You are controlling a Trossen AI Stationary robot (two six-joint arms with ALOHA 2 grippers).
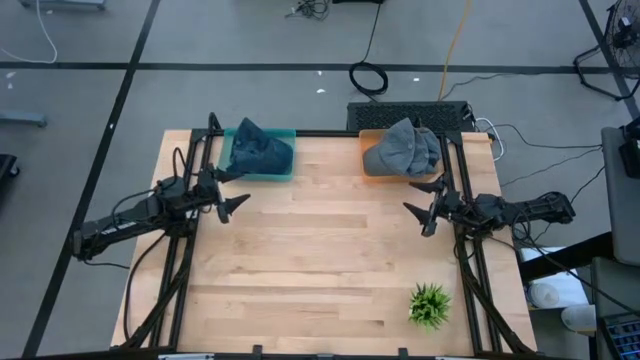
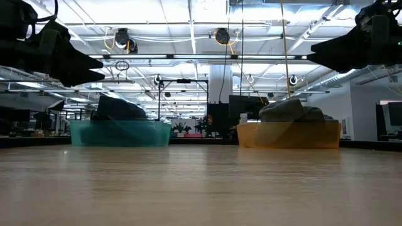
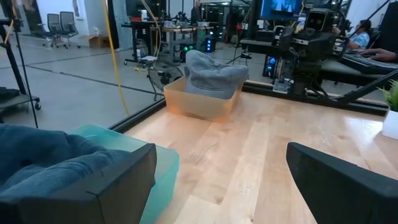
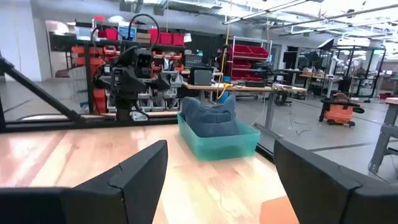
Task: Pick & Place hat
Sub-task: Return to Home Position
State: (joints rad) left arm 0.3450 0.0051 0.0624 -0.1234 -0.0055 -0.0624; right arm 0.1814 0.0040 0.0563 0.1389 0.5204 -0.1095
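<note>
A dark blue hat (image 1: pixel 262 147) lies in a teal bin (image 1: pixel 283 172) at the table's far left; it also shows in the low view (image 2: pixel 119 108) and right wrist view (image 4: pixel 210 116). A grey hat (image 1: pixel 402 148) fills an orange bin (image 1: pixel 368 170) at the far right, seen as well in the low view (image 2: pixel 291 111) and left wrist view (image 3: pixel 211 73). My left gripper (image 1: pixel 236 189) hovers open just near of the teal bin. My right gripper (image 1: pixel 427 205) hovers open near of the orange bin. Neither touches anything.
A small green plant (image 1: pixel 429 304) stands near the table's near right corner. The wooden table top (image 1: pixel 320 260) stretches bare between the arms and toward the near edge. Black frame rails (image 1: pixel 180 260) run along both sides.
</note>
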